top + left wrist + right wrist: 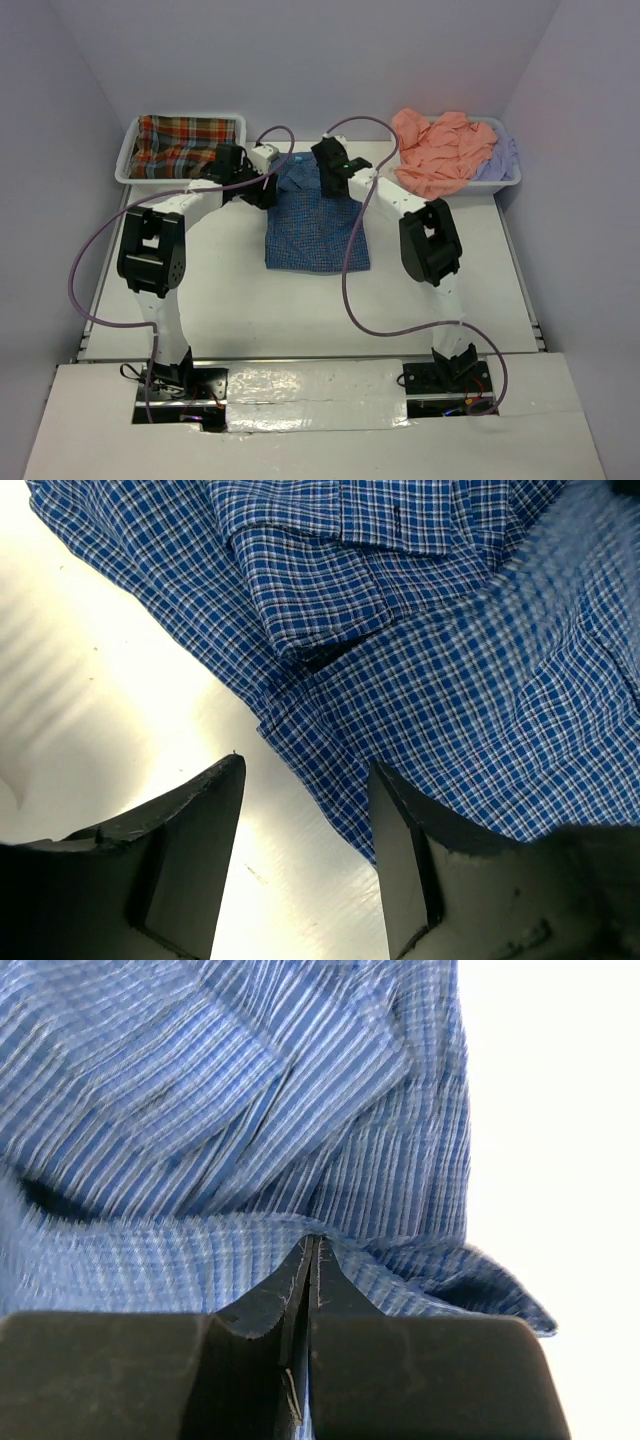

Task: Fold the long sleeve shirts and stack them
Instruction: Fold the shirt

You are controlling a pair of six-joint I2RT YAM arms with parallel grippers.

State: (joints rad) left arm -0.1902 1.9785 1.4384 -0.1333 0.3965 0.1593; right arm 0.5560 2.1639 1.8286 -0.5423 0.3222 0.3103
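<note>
From above, the blue checked shirt [318, 235] is lying spread on the table [480, 270] for folding; at the left wrist, your left gripper [305, 763] is hanging wide and empty beside its edge; at the right wrist, your right gripper [312, 1248] is pinching a fold tight, apparently to carry it over.

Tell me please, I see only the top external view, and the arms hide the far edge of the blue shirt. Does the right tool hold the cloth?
Observer: Yes. In the right wrist view the right tool is shut, with a fold of the blue shirt pinched between its fingers.
Operator: And the other side, does it hold also?
Observer: No. In the left wrist view the left tool is open and grips nothing.
Operator: Where is it against the shirt?
Observer: At the shirt's edge: one finger is over the bare table, the other over the cloth.
</note>
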